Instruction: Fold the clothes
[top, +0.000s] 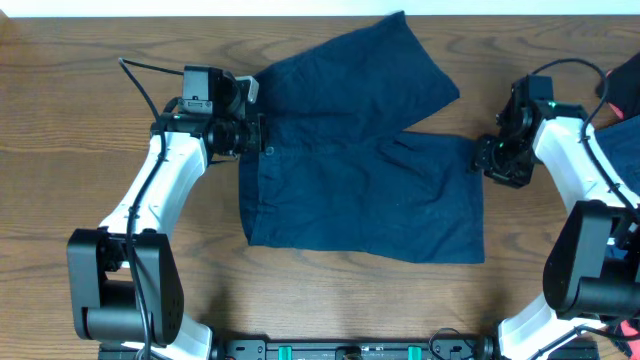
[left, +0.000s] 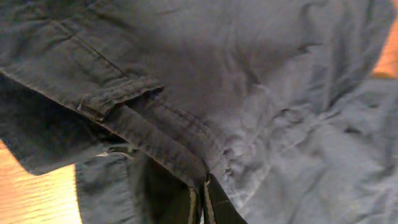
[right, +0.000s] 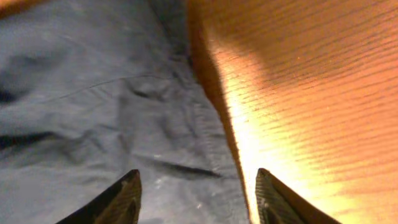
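Observation:
The navy blue shorts (top: 360, 180) lie spread on the wooden table, waistband to the left, one leg angled toward the far edge, the other toward the right. My left gripper (top: 255, 135) is near the waistband's middle and is shut on the waistband fabric (left: 180, 149). My right gripper (top: 485, 155) is open over the hem of the right leg (right: 124, 124), one finger above the cloth and one above bare wood.
The wooden table (top: 90, 80) surrounds the shorts. A red and white object (top: 625, 85) sits at the far right edge. A black rail (top: 350, 350) runs along the near edge between the arm bases.

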